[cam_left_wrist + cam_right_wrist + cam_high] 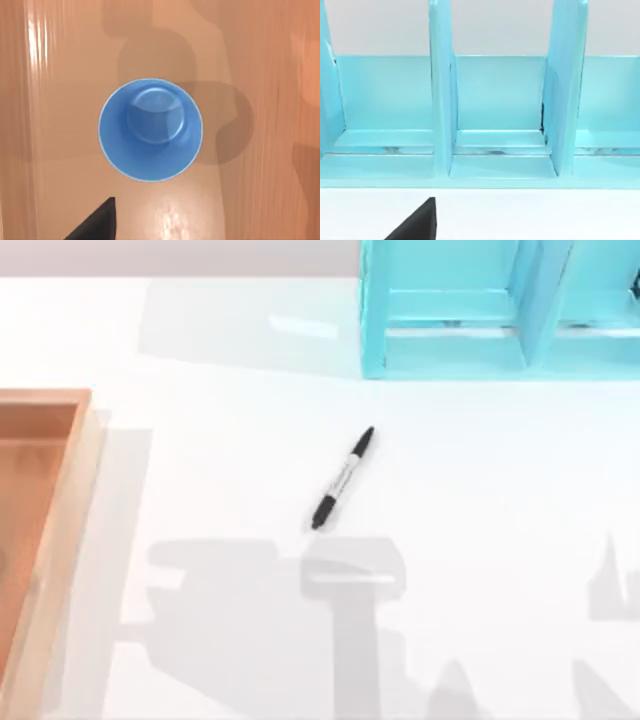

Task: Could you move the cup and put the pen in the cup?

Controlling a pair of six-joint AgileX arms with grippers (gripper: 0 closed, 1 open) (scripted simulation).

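The pen (343, 478) lies flat on the white table near the middle, slanted, with black ends and a pale barrel. The blue cup (150, 129) stands upright and empty in a wooden tray, seen straight from above in the left wrist view. My left gripper (97, 224) hangs above the cup, and a black tip of it shows beside the cup's rim, apart from it. My right gripper (417, 222) faces the cyan shelf (495, 120) from low over the table, with a black tip of it in the right wrist view.
A wooden tray (60, 500) with raised walls lies at the table's left edge. The cyan shelf unit (500, 310) with upright dividers stands at the back right. Arm shadows fall across the table's front.
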